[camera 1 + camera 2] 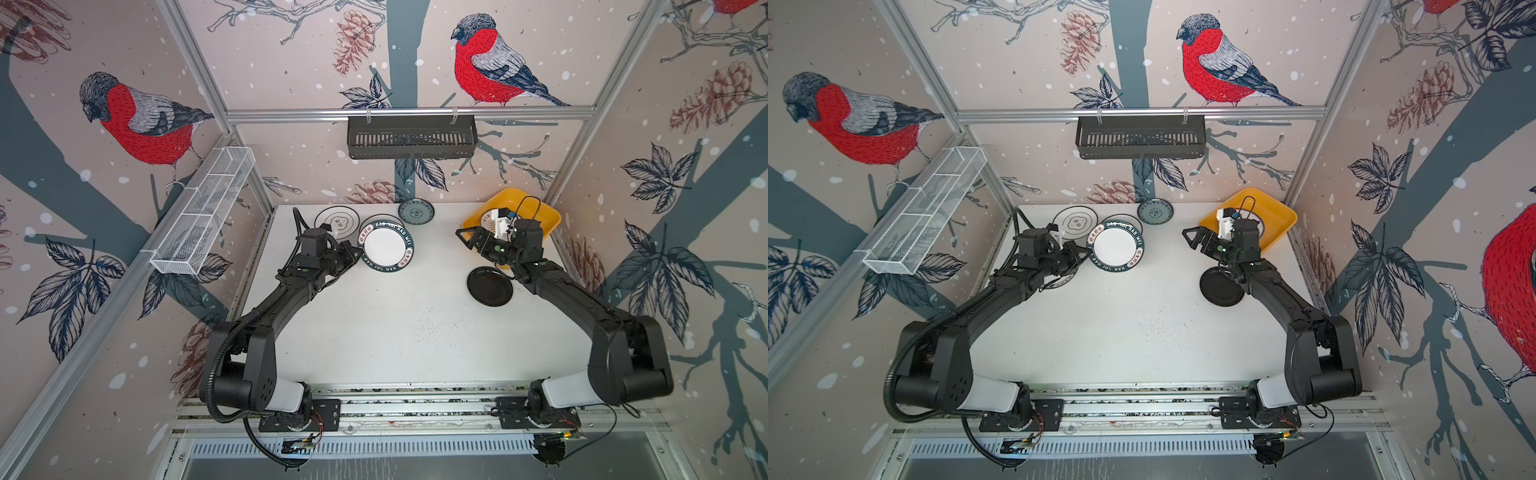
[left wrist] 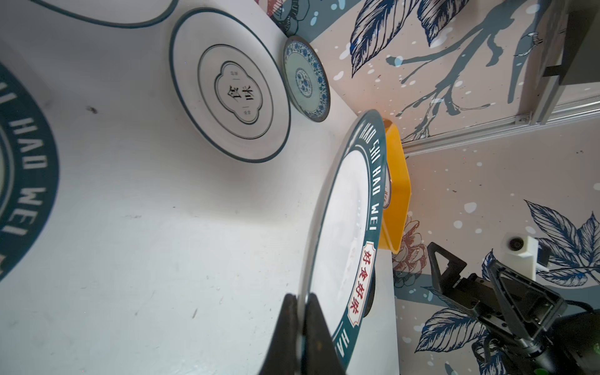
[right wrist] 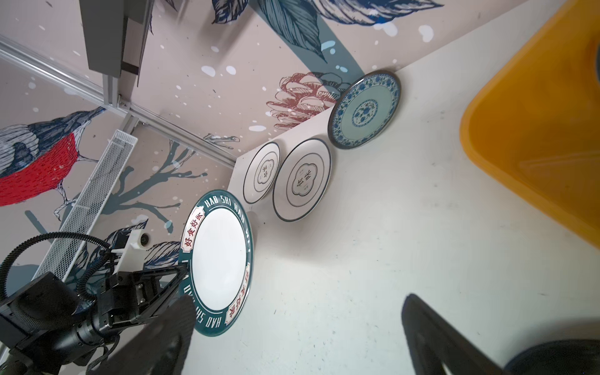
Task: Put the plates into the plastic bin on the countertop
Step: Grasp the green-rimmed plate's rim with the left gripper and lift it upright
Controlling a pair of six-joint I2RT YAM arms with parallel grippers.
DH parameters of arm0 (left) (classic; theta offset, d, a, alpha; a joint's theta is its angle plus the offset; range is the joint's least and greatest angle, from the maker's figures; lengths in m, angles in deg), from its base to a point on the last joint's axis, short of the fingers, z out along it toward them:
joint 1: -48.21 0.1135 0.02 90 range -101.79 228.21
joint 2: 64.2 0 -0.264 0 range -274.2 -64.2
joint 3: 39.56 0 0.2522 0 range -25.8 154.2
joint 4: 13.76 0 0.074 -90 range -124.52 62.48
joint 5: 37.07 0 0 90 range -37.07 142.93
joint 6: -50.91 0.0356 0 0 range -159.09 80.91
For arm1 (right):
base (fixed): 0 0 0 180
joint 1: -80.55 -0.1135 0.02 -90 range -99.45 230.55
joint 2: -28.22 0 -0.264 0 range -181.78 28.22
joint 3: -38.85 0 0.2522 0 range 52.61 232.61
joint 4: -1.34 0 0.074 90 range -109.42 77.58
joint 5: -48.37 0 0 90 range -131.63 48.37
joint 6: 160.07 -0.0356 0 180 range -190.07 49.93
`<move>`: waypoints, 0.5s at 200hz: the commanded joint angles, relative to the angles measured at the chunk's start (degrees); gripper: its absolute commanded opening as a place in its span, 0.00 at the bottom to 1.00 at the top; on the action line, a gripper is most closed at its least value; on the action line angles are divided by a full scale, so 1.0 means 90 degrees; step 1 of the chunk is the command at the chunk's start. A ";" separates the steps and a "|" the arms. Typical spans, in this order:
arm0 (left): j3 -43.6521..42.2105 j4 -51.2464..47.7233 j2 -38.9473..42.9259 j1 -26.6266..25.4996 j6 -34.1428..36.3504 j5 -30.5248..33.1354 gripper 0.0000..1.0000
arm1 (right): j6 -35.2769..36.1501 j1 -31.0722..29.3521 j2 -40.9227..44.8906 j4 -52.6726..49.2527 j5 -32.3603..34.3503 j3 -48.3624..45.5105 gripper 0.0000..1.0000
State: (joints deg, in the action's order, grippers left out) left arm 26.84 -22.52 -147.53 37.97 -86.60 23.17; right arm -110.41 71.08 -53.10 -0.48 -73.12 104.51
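Note:
My left gripper point(image 1: 358, 254) point(image 2: 300, 297) is shut on the rim of a white plate with a dark lettered rim point(image 1: 386, 248) point(image 2: 344, 211), lifted off the countertop point(image 1: 395, 332). A second lettered plate point(image 2: 29, 168) lies beneath that arm. Two thin-rimmed plates point(image 3: 261, 172) point(image 3: 302, 180) and a teal patterned plate point(image 1: 416, 211) point(image 3: 365, 108) sit at the back edge. A black plate point(image 1: 489, 286) lies beside the right arm. My right gripper point(image 1: 464, 241) point(image 3: 297, 308) hovers open and empty just left of the yellow plastic bin point(image 1: 538, 214), which holds a sunburst plate point(image 1: 489, 226), partly hidden.
A black slatted basket point(image 1: 411, 137) hangs on the back rail. A white wire-mesh rack point(image 1: 203, 208) is fixed to the left frame. Patterned walls close in the countertop on three sides. The bin stands in the back right corner.

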 commanded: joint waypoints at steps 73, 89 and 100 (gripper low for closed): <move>0.1798 0.1162 -0.1413 -0.1417 -0.1109 0.0231 0.00 | -0.1129 0.0209 0.0991 0.1004 -0.0143 -0.1068 0.91; 0.1979 0.1380 -0.1665 -0.1608 -0.1288 0.0269 0.00 | -0.1295 0.0180 0.0961 0.1176 -0.0208 -0.1089 0.88; 0.2095 0.1549 -0.1819 -0.1719 -0.1406 0.0233 0.00 | -0.1345 0.0159 0.0965 0.1237 -0.0197 -0.1089 0.87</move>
State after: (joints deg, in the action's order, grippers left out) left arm 43.50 -15.94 -161.94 24.07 -95.43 24.92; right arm -119.41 72.94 -44.38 5.03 -73.82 94.83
